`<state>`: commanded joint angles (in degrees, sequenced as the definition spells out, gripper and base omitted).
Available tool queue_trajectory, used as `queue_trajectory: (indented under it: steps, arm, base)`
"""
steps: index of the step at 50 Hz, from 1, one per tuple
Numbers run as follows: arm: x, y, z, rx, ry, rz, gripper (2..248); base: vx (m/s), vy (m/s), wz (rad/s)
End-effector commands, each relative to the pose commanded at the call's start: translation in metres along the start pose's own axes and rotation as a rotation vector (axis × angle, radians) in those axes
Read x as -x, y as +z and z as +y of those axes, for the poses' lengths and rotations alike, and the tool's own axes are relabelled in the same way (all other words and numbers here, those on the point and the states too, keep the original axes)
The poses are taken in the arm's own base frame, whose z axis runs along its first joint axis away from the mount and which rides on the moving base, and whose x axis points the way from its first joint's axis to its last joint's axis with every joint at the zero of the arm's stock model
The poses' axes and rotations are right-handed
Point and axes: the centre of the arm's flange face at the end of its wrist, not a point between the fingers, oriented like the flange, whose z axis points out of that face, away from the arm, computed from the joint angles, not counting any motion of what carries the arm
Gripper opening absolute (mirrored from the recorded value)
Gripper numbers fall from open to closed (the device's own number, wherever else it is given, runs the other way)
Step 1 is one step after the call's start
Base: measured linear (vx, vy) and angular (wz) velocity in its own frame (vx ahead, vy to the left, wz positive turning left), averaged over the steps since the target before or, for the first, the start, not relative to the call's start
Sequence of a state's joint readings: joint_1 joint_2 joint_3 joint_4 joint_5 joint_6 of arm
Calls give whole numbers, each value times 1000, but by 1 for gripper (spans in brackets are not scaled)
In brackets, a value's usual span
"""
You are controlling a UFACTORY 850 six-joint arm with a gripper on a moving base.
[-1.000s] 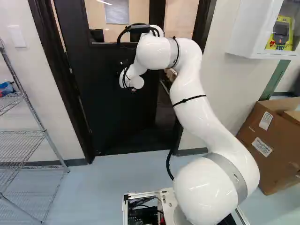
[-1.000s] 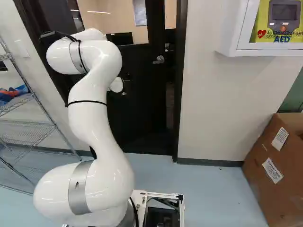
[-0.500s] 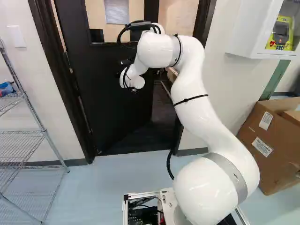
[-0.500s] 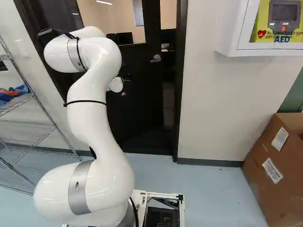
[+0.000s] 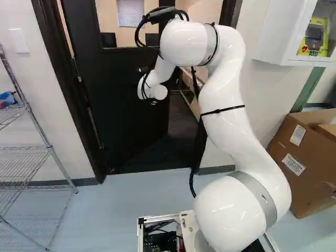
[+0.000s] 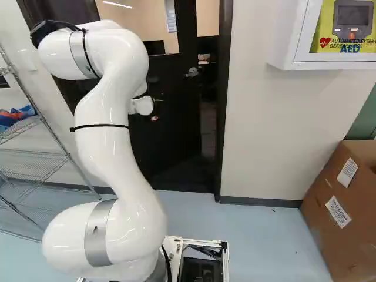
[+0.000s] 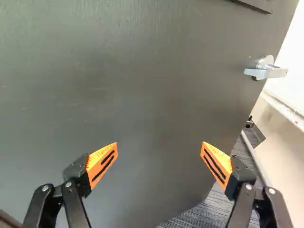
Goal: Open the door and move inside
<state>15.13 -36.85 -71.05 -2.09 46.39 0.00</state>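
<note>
Presently pincer [image 6: 155, 98] released, door [image 6: 179, 111] ajar; wall cabinet [image 6: 285, 35] holds defibrillator [image 6: 353, 16]; cardboard box [image 6: 329, 235], contents hidden.

This looked like a robotics lab in an office building. Beyond the gripper [image 5: 143, 70], past the door's [image 5: 115, 115] window, were a monitor [image 5: 108, 40] and window blinds [image 5: 130, 13]. Well to the gripper's right hung a wall-mounted AED cabinet [image 6: 282, 41], with a cardboard box [image 6: 338, 217] below; wire shelving [image 5: 23, 148] stood to its left, on smooth blue flooring [image 5: 126, 197].
</note>
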Motion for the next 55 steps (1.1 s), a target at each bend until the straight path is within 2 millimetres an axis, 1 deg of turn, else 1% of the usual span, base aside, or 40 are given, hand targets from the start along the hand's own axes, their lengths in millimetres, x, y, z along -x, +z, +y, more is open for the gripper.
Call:
queue_trajectory:
  steps: [55]
  arm:
    - [3,-118,6,34,25,-79,247]
  base:
    - [0,0,0]
